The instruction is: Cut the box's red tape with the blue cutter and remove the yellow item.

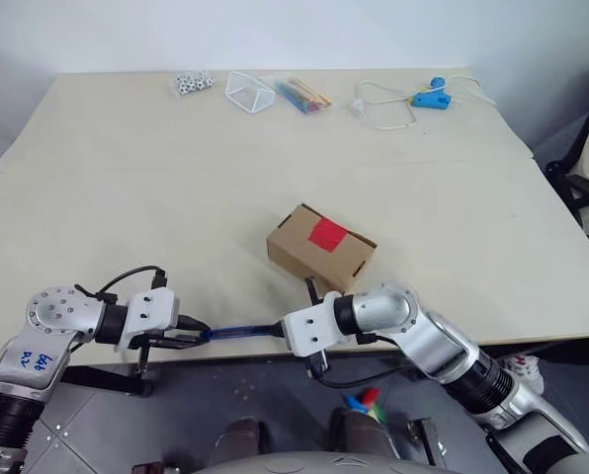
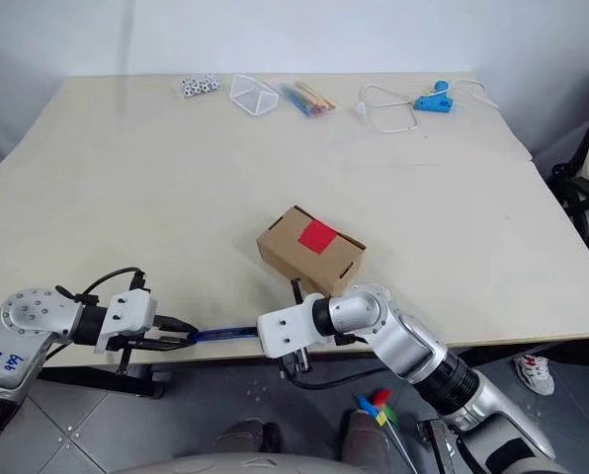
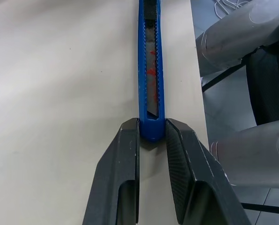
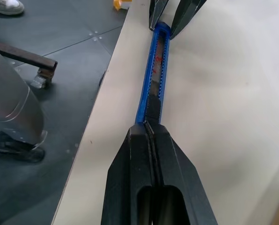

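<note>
The blue cutter (image 3: 151,70) is slim and dark blue, with a toothed slot and red specks along its blade channel; it lies level along the table's near edge, stretched between both grippers. The left gripper (image 3: 151,136) pinches one end, and the right gripper (image 4: 149,129), fingers pressed together, clamps the other. Both forearms reach inward, angled slightly down. Just beyond sits the box (image 1: 319,249) with red tape (image 1: 327,233) on the beige table (image 1: 126,197).
</note>
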Tool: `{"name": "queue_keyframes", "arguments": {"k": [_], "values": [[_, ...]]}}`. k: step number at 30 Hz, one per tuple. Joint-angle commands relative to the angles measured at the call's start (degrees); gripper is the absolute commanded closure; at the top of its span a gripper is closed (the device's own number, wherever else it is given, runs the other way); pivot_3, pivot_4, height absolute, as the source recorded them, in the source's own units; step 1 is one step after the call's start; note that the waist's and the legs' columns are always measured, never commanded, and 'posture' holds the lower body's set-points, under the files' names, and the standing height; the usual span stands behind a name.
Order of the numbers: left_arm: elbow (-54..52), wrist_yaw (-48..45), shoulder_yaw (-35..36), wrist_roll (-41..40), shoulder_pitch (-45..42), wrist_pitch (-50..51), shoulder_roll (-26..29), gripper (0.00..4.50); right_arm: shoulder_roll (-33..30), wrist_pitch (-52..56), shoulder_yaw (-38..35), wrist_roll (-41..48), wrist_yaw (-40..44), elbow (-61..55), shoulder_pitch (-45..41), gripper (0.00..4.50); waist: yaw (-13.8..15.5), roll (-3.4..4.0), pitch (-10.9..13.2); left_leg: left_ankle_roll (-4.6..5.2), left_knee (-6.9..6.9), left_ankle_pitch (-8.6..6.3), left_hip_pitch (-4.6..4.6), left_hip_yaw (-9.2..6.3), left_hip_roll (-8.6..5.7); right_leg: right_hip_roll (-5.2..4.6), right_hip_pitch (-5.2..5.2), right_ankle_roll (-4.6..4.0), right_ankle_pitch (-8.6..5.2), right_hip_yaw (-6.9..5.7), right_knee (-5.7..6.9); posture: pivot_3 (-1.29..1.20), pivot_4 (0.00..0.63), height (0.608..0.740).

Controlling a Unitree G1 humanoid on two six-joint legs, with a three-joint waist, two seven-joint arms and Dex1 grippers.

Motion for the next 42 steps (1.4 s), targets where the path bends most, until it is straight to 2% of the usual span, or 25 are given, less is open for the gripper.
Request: {"name": "queue_keyframes", "arguments": {"k": [1,13,16,21,31,42], "values": [[0.42,-0.2,-0.74,1.01,0.39,-0.02,0.04,3.71,0.66,-0.81,0.35,-1.38,-0.65,2.2,0.76,4.48,0.0,0.0,0.0,0.0,0.0,0.0,0.0,0.0,0.0,0.0,0.0,0.0,0.0,0.0,0.0,0.0,0.15,0.74],[0.02,-0.49,-0.88,0.92,0.13,0.06,-0.15,3.71,7.2,-2.38,1.19,-2.65,-2.02,6.92,-1.65,4.48,0.0,0.01,0.0,-0.02,0.0,0.02,0.01,-0.01,0.0,0.0,0.01,0.0,0.0,0.0,0.01,0.0,0.15,0.74],[0.39,-0.49,-0.87,1.02,-0.09,0.01,-0.09,3.71,6.58,0.51,-1.27,-0.39,-1.22,3.65,-1.08,4.48,0.03,0.02,0.01,-0.02,0.0,0.02,0.0,-0.03,0.0,0.0,0.01,0.0,0.0,0.0,0.01,0.0,0.15,0.74],[1.43,-0.54,-1.84,1.73,-1.08,-0.2,-0.31,3.71,2.15,4.45,-4.44,3.91,2.51,-5.8,0.79,4.48,0.11,0.03,0.01,-0.02,0.0,0.01,-0.03,-0.05,-0.01,-0.01,0.01,0.0,0.0,-0.01,-0.04,0.0,0.15,0.74],[2.43,-0.76,-2.54,2.33,-2.35,0.19,-0.61,3.71,-0.36,1.98,-4.6,1.61,1.63,-3.38,1.41,4.48,0.51,0.05,0.02,-0.03,0.0,0.03,-0.01,-0.04,-0.03,-0.02,0.01,-0.02,-0.01,-0.01,0.0,0.0,0.15,0.74],[1.44,-1.15,-2.68,2.06,-2.12,1.02,-0.33,3.71,1.18,-2.4,-2.01,-1.57,0.5,1.25,1.3,4.48,0.55,0.06,0.01,-0.03,0.0,0.03,-0.01,-0.03,-0.02,-0.02,0.01,-0.02,-0.01,0.0,0.0,0.0,0.15,0.74]]}}
